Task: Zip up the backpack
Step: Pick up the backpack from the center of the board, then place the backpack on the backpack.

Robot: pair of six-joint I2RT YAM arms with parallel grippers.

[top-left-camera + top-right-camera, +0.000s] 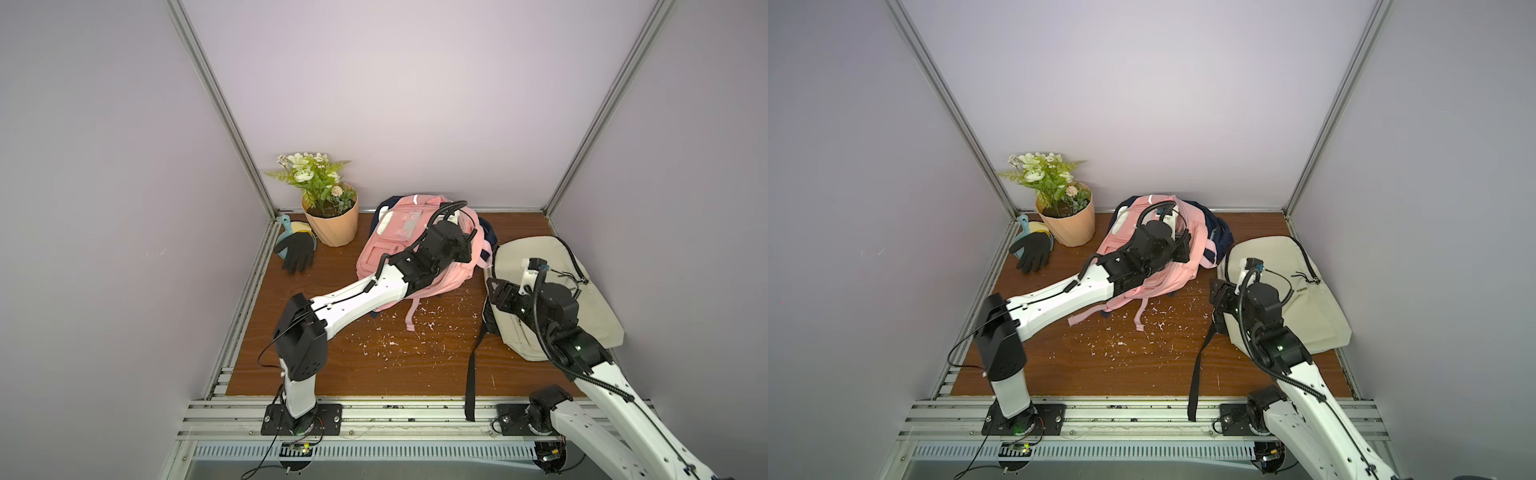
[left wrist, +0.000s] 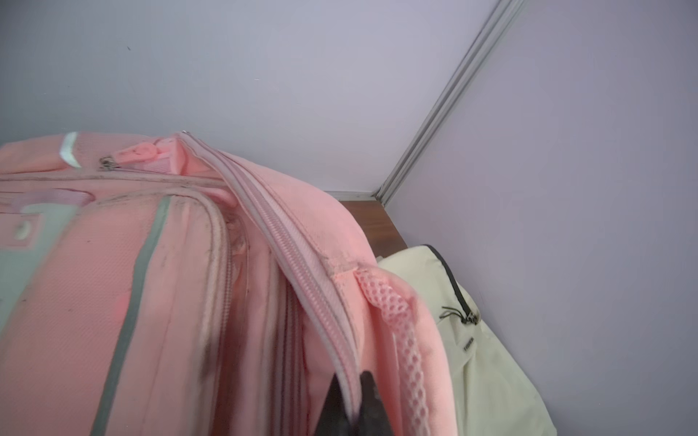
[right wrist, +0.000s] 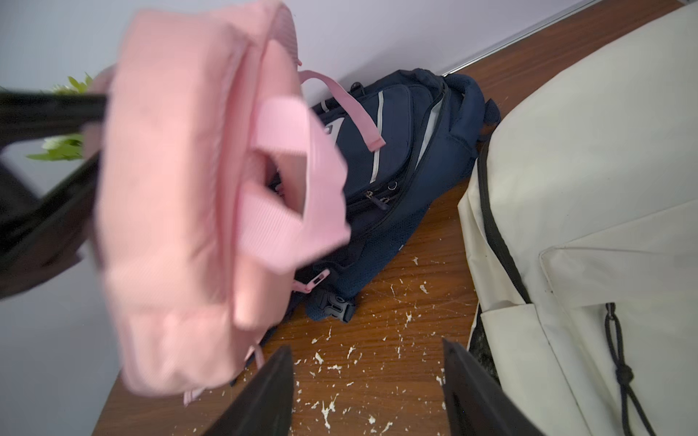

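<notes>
A pink backpack [image 1: 384,249] [image 1: 1179,274] lies at the back middle of the wooden table. My left gripper [image 1: 466,248] [image 1: 1184,247] reaches over its right side. In the left wrist view this gripper [image 2: 353,396] is shut, and it pinches the backpack's [image 2: 113,302] pink zipper band [image 2: 302,271]. A pink zipper pull [image 2: 136,153] sits at the far end of that band. My right gripper [image 3: 368,377] stands open over bare wood, apart from the blurred pink backpack [image 3: 170,188]. In both top views it [image 1: 494,289] [image 1: 1219,291] hovers at the cream bag's left edge.
A cream backpack [image 1: 582,299] [image 3: 604,170] lies at the right, its black strap [image 1: 471,374] trailing to the front rail. A navy backpack [image 3: 396,151] [image 1: 1221,232] lies behind the pink one. A flower pot [image 1: 332,224], a black glove [image 1: 297,251] and a blue scoop [image 1: 286,224] fill the back left corner.
</notes>
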